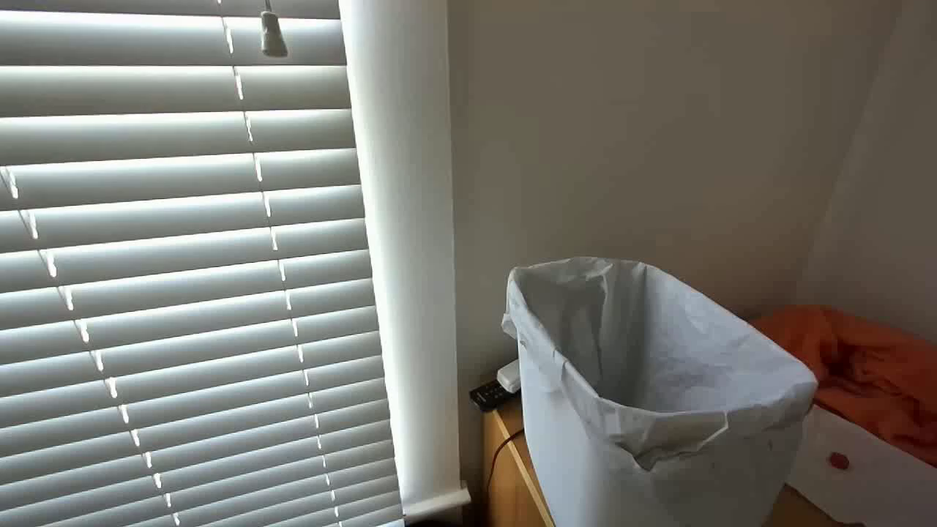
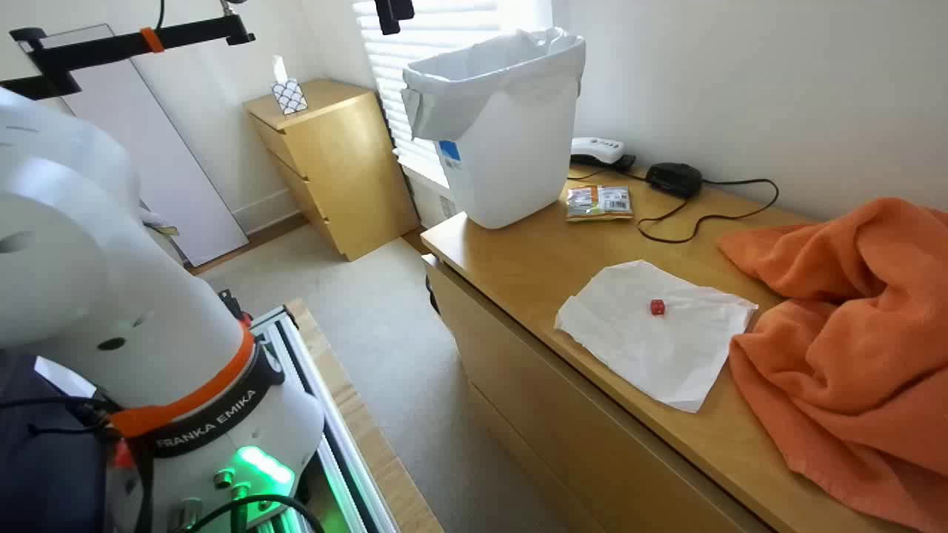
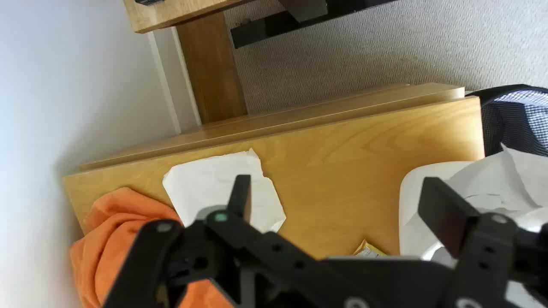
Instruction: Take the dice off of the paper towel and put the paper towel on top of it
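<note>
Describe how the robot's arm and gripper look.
In an exterior view, the arm is white and rounded, with an orange band above a black band lettered FRANKA EMIKA; a green light glows near dark cables. The wrist view shows the gripper: black, with blocky fingers, round screw heads and a small green dot.

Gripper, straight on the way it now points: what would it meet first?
Probably the dresser top between the paper towel and the bin, though one finger overlaps the bin in the wrist view and might touch it first; depth is unclear.
</note>
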